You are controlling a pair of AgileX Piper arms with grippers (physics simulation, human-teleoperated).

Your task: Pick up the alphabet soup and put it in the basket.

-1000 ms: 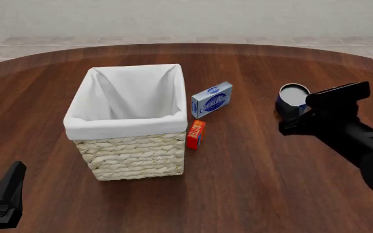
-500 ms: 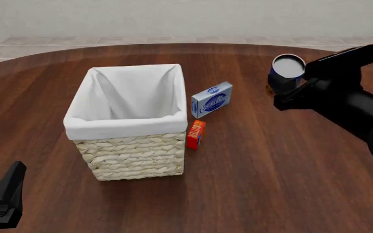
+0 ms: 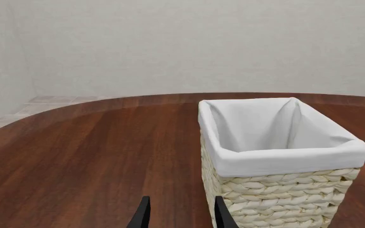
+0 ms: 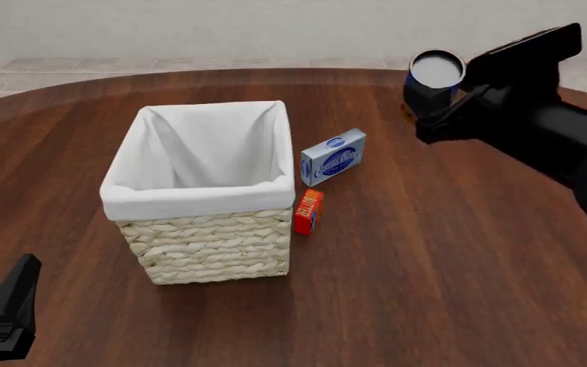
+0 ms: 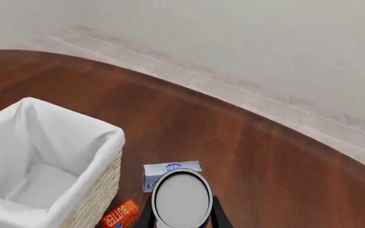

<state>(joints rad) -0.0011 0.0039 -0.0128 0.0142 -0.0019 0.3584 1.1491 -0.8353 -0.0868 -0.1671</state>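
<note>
Right pincer (image 4: 439, 98) clamps alphabet soup (image 4: 432, 79) in the air, above the surface (image 4: 426, 252). Left pincer (image 3: 180, 213) parted, empty. Red-orange box (image 4: 308, 212) beside basket (image 4: 208, 246) reads "BUTTER".

Evenly and softly lit throughout, with no single bright source and no glare, only a broad pale sheen across the dark wooden table (image 4: 426, 267) toward its far edge. Faint, diffuse shading inside the basket (image 4: 207, 200) along the folds of its white lining and a soft darkening at its base; barely any cast shadow beside the blue-and-white box (image 4: 332, 157) and small red-orange box (image 4: 308, 212). Sharp and clean in all three views, without blur, grain or edge distortion.
</note>
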